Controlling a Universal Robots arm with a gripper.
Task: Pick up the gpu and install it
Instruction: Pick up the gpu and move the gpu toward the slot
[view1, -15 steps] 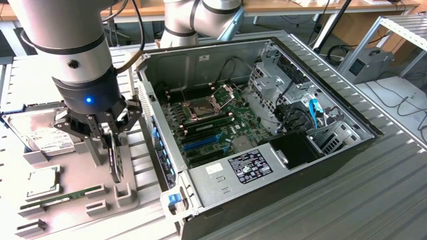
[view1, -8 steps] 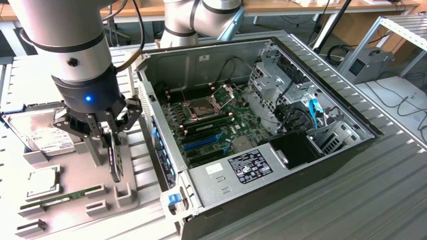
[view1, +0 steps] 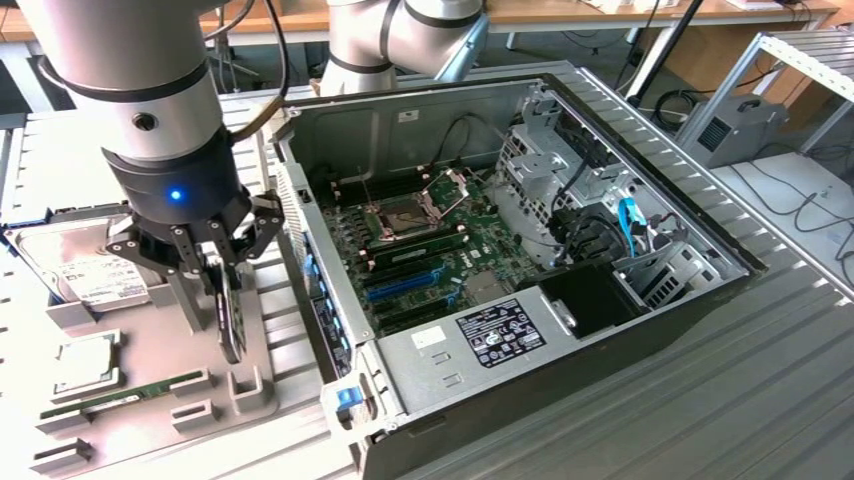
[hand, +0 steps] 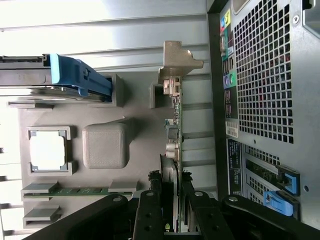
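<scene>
Ribbed grey metal bench (view1: 721, 400): black claw (view1: 220, 300) pinching upright green gpu (view1: 231, 328) card, silver bracket, above grey slotted tray (view1: 274, 395) just beside open black computer case (view1: 561, 400).

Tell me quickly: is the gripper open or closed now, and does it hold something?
Gripper: closed on the gpu, which hangs on edge above the tray.

silver tubular arm (view1: 147, 90), black wrist (view1: 174, 185) with blue light (view1: 175, 194), black linkage tool (view1: 222, 305)
</scene>
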